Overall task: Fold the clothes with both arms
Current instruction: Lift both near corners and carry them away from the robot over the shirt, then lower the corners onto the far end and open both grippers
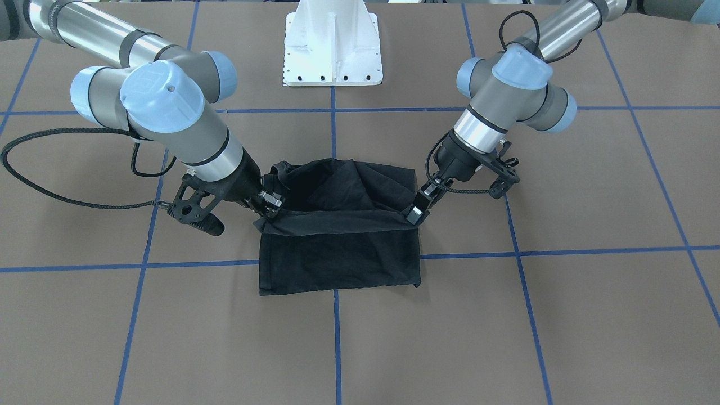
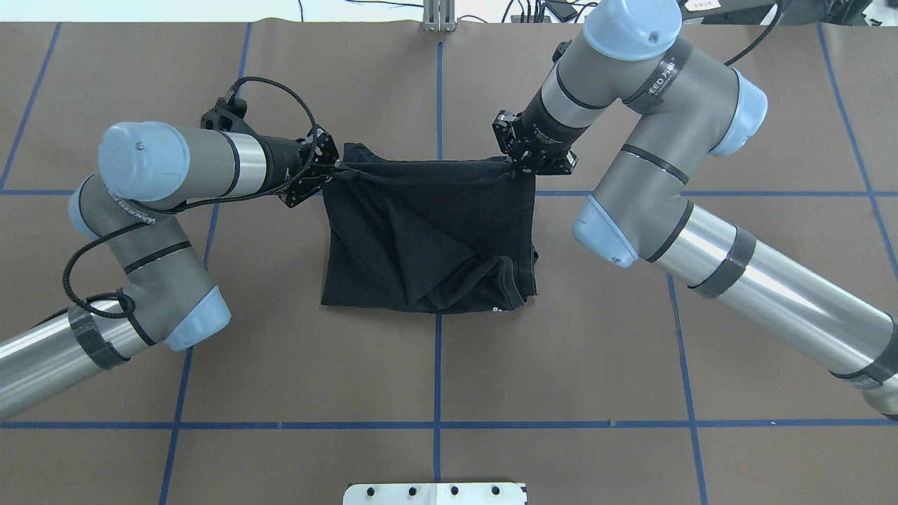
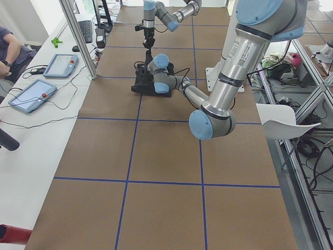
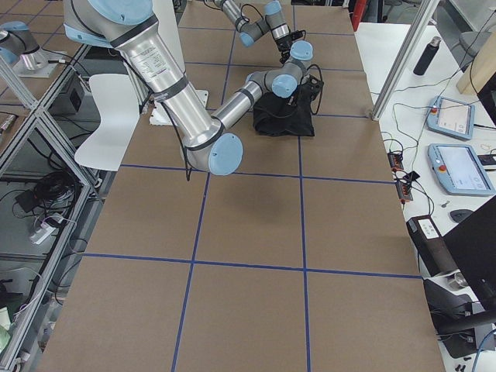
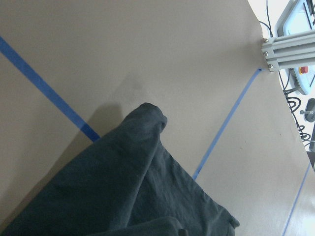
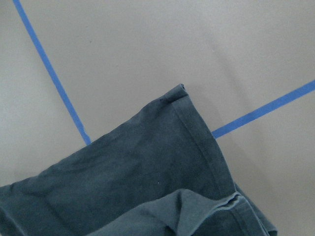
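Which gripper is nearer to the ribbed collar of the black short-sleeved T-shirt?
Right. The right gripper holds the far corner of the black T-shirt on the side of its ribbed collar; the left gripper holds the other far corner.

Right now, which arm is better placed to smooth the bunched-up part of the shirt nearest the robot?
Right, probably. The bunch lies at the near right corner of the T-shirt, on the side the right pincer holds; the left pincer holds the opposite side, farther off.

On the table point(image 2: 631, 351) lies the T-shirt point(image 2: 421, 238); left gripper point(image 2: 331, 170) at its far-left corner; right gripper point(image 2: 520, 163) at far-right.
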Controlling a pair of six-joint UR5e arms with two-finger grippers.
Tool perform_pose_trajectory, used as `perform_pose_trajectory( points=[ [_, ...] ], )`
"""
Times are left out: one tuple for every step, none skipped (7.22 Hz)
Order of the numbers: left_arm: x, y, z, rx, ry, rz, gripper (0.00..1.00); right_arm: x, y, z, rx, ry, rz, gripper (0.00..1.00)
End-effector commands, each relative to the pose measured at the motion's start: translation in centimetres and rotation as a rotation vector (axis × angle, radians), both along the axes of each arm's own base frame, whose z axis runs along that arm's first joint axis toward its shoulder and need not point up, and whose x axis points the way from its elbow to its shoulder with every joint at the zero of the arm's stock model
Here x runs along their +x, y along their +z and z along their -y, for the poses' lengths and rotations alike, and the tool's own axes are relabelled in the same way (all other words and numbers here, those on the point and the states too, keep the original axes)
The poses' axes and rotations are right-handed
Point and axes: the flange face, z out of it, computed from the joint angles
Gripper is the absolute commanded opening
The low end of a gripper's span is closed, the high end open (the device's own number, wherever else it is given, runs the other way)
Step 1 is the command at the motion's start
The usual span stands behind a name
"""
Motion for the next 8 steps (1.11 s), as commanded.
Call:
perform_pose_trajectory(
  points=[
    [1.3,1.0,3.1,-0.014,-0.023,0.008,0.0,-0.5,1.8,1.8,-0.032,0.014,-0.035,0.0],
    [1.9,1.4,4.0,-0.014,-0.028,0.008,0.0,-1.0,1.5,2.3,-0.036,0.014,-0.038,0.0],
    [1.9,1.3,4.5,-0.015,-0.033,0.008,0.0,-1.2,1.4,2.6,-0.043,0.012,-0.041,0.0],
    [2.0,1.0,4.6,-0.012,-0.036,0.005,0.0,-1.4,1.7,2.8,-0.046,0.012,-0.045,0.0],
    [2.0,0.9,4.6,-0.011,-0.036,0.003,0.36,-1.5,2.1,2.9,-0.052,0.014,-0.051,0.69],
    [2.0,-0.6,5.1,-0.003,-0.042,-0.007,0.99,-1.2,2.1,3.1,-0.053,0.019,-0.051,1.0],
    [0.4,-1.7,6.7,-0.001,-0.069,-0.017,1.0,0.1,2.4,4.2,-0.062,0.04,-0.054,1.0],
    [-0.9,-1.3,7.9,-0.003,-0.091,-0.01,1.0,0.7,2.5,4.6,-0.063,0.05,-0.053,1.0]
  ],
)
